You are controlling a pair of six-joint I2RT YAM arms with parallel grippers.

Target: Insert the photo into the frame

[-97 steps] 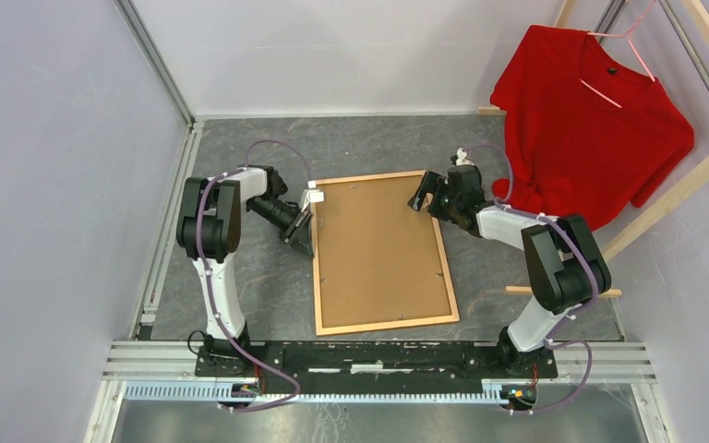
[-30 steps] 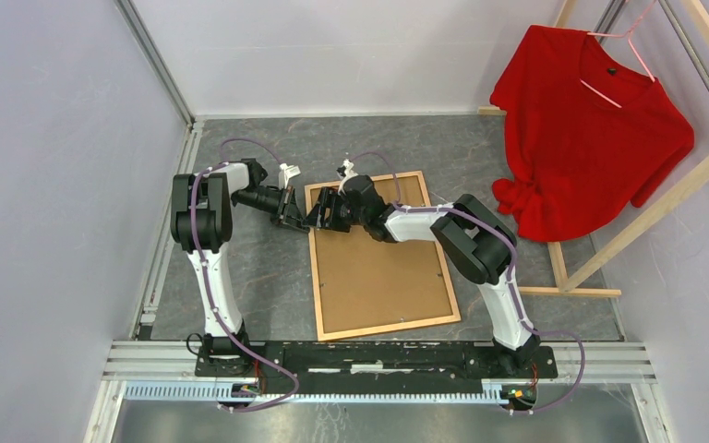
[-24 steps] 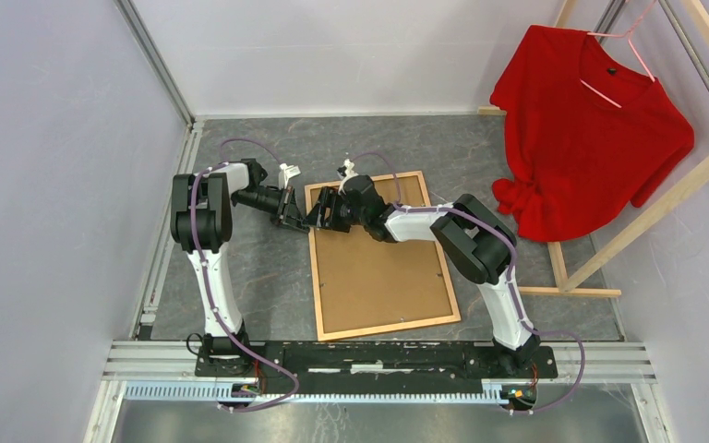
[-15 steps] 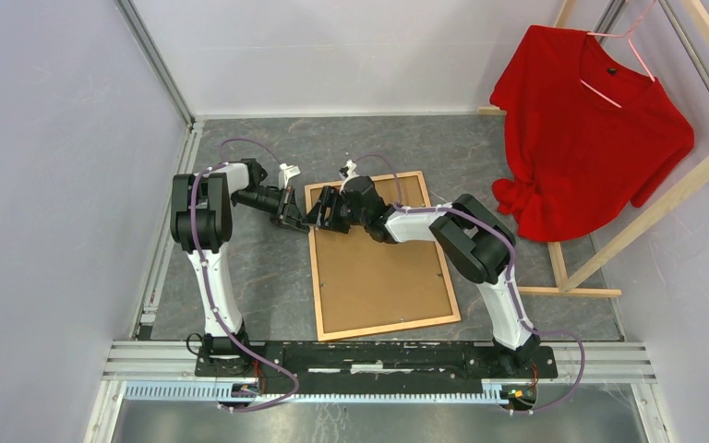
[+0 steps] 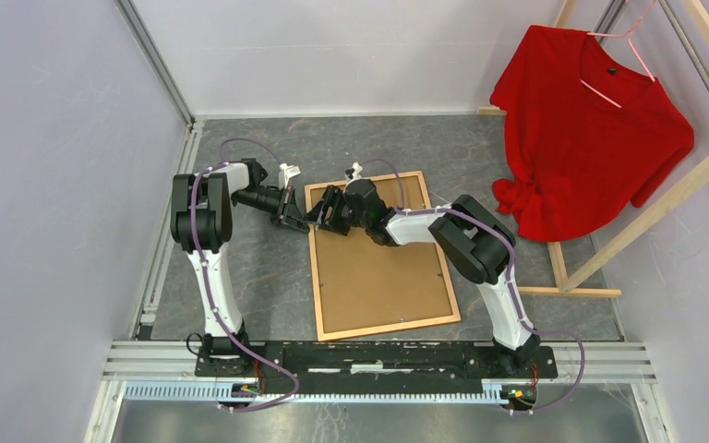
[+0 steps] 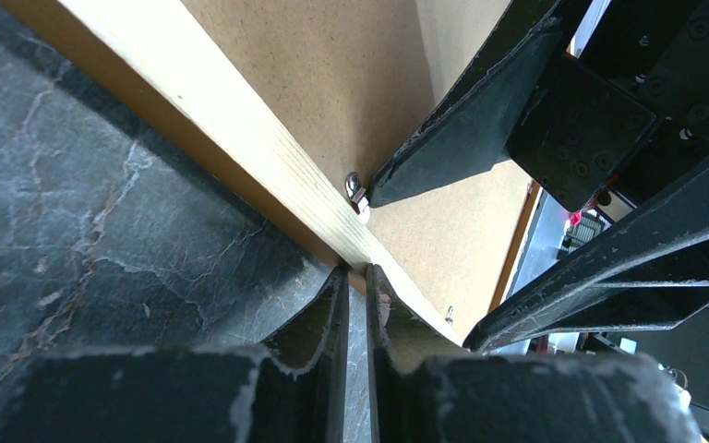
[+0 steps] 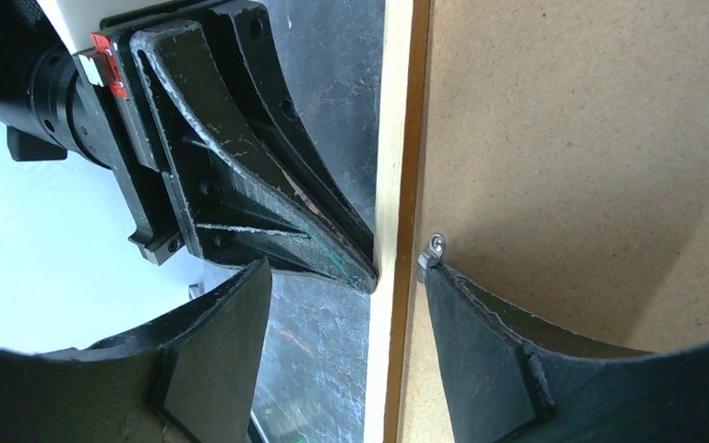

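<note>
Busy at the far-left corner of the frame [image 5: 316,277], which lies back-up with a brown backing board [image 5: 378,258] seated inside its rails. Cannot find the photo in any view (maybe under that board, maybe not; no telling).

Braces the outside of the frame's left rail with the left gripper [image 6: 357,277], fingers pinched almost together on nothing. Straddles that same rail with the right gripper [image 5: 319,220], fingers spread. One tip is down on the board against a small metal tab [image 7: 435,245] just inside the rail, and the other is outside the rail beside the left gripper's tips.

Looks like tab work, judging by that: swivelling the retainer either to free the board or to lock it. Next calls for a short sideways nudge on the tab, keeping the rail pinned against skating, then on to any other tabs round the frame.

Under the frame, a dark grey marbled table [image 5: 277,295]. Beyond and to either side, pale walls [image 5: 332,55]. Right of the frame, a red shirt [image 5: 591,129] hung on a pale wooden clothes rack [image 5: 674,187].
</note>
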